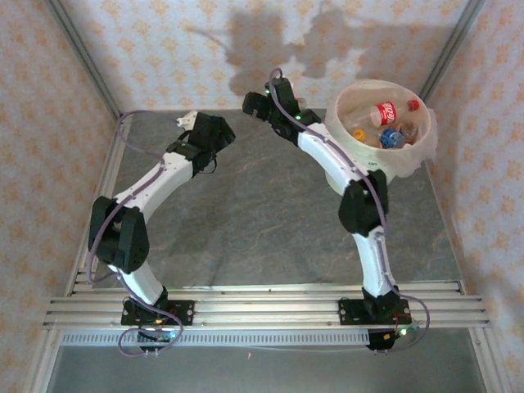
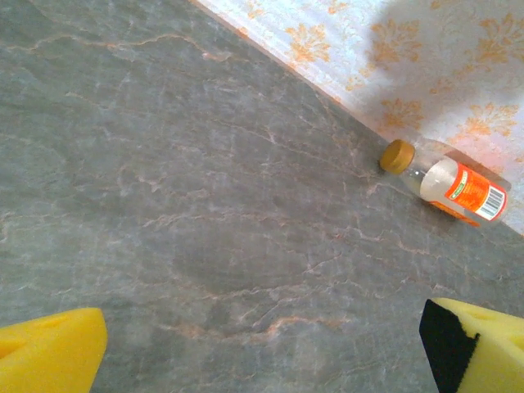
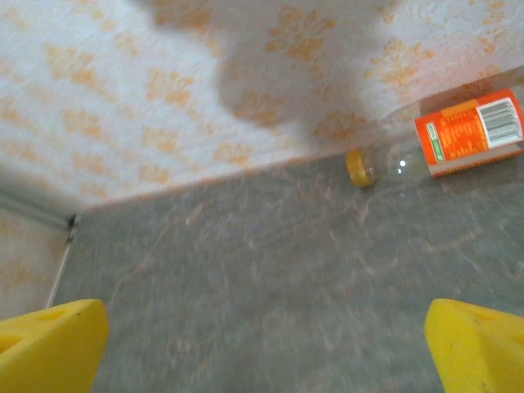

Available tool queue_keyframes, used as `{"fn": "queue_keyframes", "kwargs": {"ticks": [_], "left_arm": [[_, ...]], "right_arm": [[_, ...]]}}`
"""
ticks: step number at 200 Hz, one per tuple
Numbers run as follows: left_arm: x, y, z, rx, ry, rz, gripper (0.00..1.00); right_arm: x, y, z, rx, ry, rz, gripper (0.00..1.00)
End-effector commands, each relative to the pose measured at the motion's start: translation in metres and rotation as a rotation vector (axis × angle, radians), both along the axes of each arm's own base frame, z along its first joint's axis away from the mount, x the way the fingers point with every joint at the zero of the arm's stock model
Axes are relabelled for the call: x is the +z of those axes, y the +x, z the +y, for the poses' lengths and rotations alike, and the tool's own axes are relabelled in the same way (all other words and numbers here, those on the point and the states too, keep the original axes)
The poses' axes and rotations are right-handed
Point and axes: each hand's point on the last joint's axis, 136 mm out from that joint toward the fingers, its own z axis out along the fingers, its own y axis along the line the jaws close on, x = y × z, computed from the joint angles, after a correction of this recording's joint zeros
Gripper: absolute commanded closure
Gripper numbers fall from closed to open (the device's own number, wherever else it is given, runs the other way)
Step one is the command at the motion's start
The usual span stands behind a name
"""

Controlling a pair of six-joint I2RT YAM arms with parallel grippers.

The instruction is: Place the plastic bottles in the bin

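A clear plastic bottle [image 2: 446,182] with an orange label and a yellow-orange cap lies on its side against the back wall. In the right wrist view the same bottle [image 3: 442,139] lies at the upper right, cap pointing left. My left gripper [image 2: 262,352] is open over bare table, well short of the bottle. My right gripper [image 3: 262,348] is open too, with nothing between its yellow fingers [image 3: 49,344]. The cream bin [image 1: 393,168] stands at the back right and holds several bottles, among them a red-labelled one [image 1: 385,113] and a blue one [image 1: 391,137].
Patterned walls close the grey marble table [image 1: 246,213] at the back and on both sides. Both arms reach toward the back middle, the right forearm [image 1: 327,151] passing just beside the bin. A metal rail [image 1: 262,307] carries the arm bases along the near edge.
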Motion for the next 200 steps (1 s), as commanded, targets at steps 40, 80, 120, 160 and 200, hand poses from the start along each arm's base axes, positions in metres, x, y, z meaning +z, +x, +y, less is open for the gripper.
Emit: {"fn": "queue_keyframes", "kwargs": {"ticks": [40, 80, 120, 160, 200], "left_arm": [[0.003, 0.065, -0.015, 0.010, -0.001, -0.095, 0.00], [-0.011, 0.108, -0.037, -0.062, -0.039, -0.186, 0.00], [-0.035, 0.153, -0.073, -0.197, -0.063, -0.209, 0.00], [-0.061, 0.188, -0.096, -0.292, -0.066, -0.181, 0.00], [-0.071, 0.209, -0.111, -0.363, -0.078, -0.194, 0.00]], "right_arm": [[-0.051, 0.097, -0.032, -0.221, 0.100, -0.073, 0.00], [-0.084, 0.122, -0.066, -0.317, 0.113, -0.094, 0.00], [-0.110, 0.138, -0.100, -0.367, 0.103, -0.083, 0.00], [-0.131, 0.149, -0.127, -0.378, 0.092, -0.071, 0.01], [-0.136, 0.168, -0.128, -0.250, 0.245, -0.101, 0.01]]}}
